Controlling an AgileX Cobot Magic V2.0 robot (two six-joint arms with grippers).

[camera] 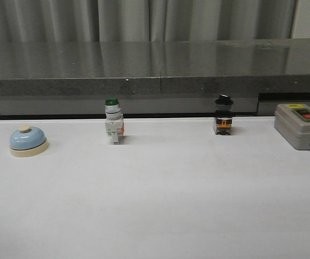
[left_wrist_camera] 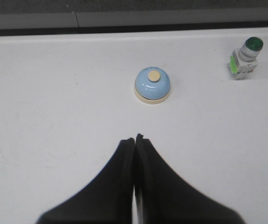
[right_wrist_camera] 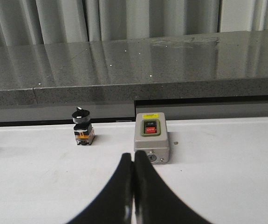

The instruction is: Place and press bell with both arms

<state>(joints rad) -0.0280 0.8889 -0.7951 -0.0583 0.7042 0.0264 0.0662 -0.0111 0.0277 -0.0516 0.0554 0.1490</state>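
White table point(camera: 160, 205), grey curtain behind. Bell point(camera: 28, 141) upright at far left, well apart from green-capped switch point(camera: 113, 121). Left gripper point(left_wrist_camera: 135, 139) pressed closed, empty, short of bell. Right gripper point(right_wrist_camera: 134, 156) likewise closed, near grey box point(right_wrist_camera: 152, 138).

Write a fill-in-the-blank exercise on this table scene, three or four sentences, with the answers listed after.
1. In the front view, the bell stands farthest to the ____ of the four things on the table.
2. The push-button switch next to it has a ____ cap.
3. The left gripper has its fingers ____, short of the bell.
4. The grey box ahead of the right gripper has a red button marked ____.

Answers: left; green; shut; OFF
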